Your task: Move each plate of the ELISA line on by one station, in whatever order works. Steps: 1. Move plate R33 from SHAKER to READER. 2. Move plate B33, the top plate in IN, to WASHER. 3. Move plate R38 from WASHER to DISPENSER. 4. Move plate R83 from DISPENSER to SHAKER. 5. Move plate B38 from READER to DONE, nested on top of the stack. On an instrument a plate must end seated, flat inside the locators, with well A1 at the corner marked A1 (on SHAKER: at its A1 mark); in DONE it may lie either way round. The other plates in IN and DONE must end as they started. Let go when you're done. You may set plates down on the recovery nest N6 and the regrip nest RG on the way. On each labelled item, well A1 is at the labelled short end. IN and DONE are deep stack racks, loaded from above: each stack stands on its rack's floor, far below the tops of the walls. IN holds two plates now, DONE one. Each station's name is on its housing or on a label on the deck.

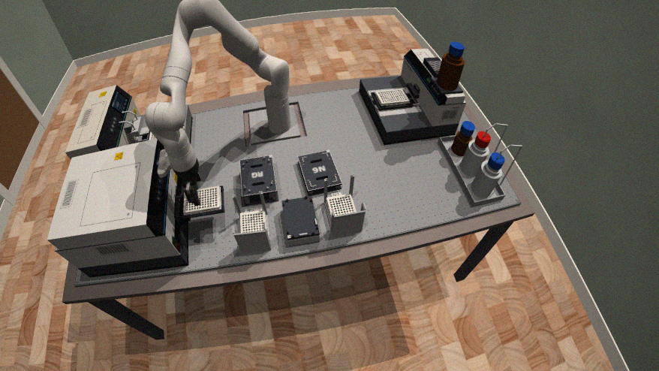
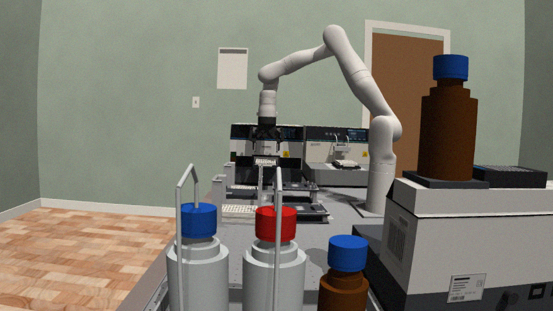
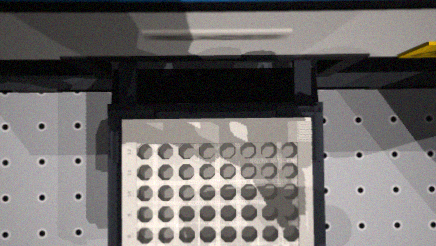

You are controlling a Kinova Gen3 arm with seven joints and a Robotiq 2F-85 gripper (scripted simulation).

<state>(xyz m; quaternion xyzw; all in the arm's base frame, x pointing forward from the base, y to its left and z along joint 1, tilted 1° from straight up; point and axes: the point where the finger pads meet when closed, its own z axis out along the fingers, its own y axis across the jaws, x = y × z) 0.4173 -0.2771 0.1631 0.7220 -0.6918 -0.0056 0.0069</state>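
While the fingers (image 2: 266,146) hang spread and empty above it, the plate's (image 1: 203,200) long axis points into the reader (image 1: 103,200).

From my top view, a large box-shaped plate reader (image 1: 106,198) fills the left of the frame, with a well plate (image 1: 205,199) on its tray just right of it. A smaller box instrument (image 1: 99,120) sits above it, upper left. Mid-frame, two flat nests, RG (image 1: 257,177) left and N6 (image 1: 318,171) right. Below them, two stack racks (image 1: 252,239) (image 1: 346,220) flank a flat shaker block (image 1: 299,221). Upper right holds a dispenser unit (image 1: 405,115); a bottle tray (image 1: 474,196) lies at the right edge.
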